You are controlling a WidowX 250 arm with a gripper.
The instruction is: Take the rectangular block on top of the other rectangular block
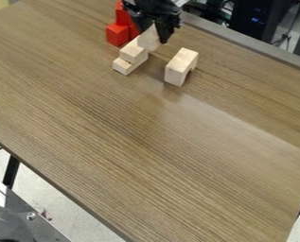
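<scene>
Camera view, clock face laid over the whole scene and read left to right: at 7 to 8 o'clock we see a grey metal edge with a round screw (31,216), set in front of the wood-grain table (145,156). Between 11 and 12 o'clock we find red blocks (118,35) grouped at the far side, one rising higher behind the front cube. Just toward 5 o'clock from them, we make out the lower rectangular block (121,66), lying flat, and on top of it the upper rectangular block (133,51), set back so that the near end of the lower one sticks out toward 7 o'clock. At 12 o'clock the black gripper (153,34) hangs down from the top edge, its fingers closed around a pale wooden block (150,39), which we see upright beside the far end of the stack; whether it touches the stack, we cannot tell. Near 12:30 we see a notched wooden block (180,67), apart from the stack, its cutout facing the tabletop. Between 1 and 2 o'clock, past the table's far edge, stands black equipment (256,19) with small blue lights.
</scene>
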